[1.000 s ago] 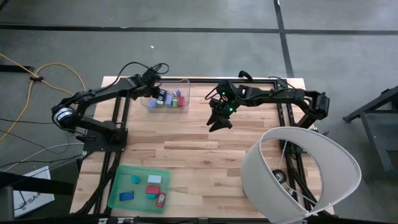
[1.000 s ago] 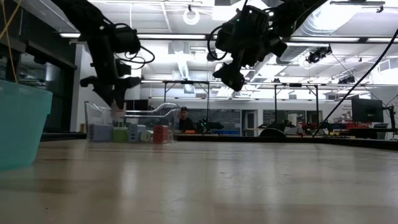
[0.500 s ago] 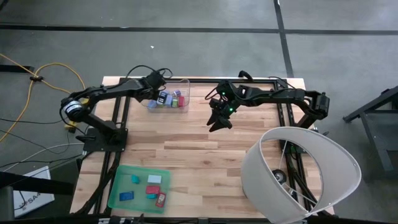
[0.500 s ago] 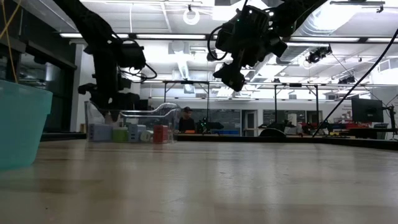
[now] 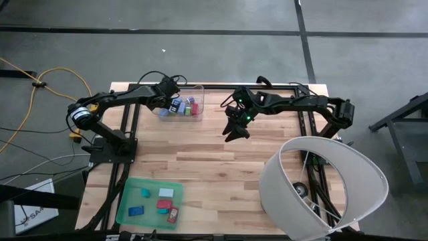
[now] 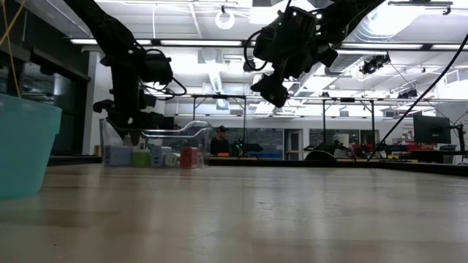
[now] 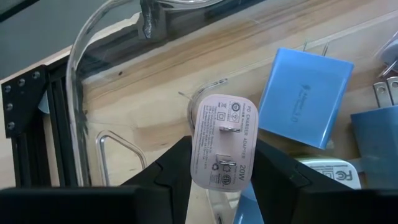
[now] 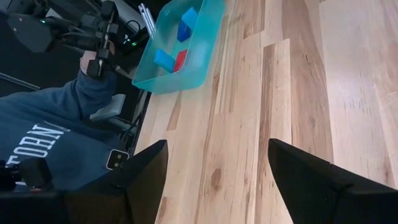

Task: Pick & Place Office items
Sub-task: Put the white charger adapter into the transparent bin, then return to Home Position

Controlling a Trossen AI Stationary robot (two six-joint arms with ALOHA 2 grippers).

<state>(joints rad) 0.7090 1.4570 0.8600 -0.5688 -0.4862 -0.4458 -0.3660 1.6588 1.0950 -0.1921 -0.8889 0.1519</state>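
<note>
Wooden table [image 5: 214,157]: left claw [image 7: 222,186] clenched on pink charger [image 7: 222,146] above clear bin [image 5: 179,108]; right claw [image 5: 234,130] spread.

workshop floor and open room behind a wooden table

a pale wood-plank table [image 5: 214,157] stands on a grey concrete floor [image 5: 221,57] crossed by dark seams; a yellow cable [image 5: 27,100] loops over the floor beside it and a white lampshade [image 5: 324,187] overlaps the table's corner. across the table, ceiling light strips [image 6: 212,42] glow over dark metal frames [image 6: 344,124], and a person [image 6: 217,141] sits far back.
</note>
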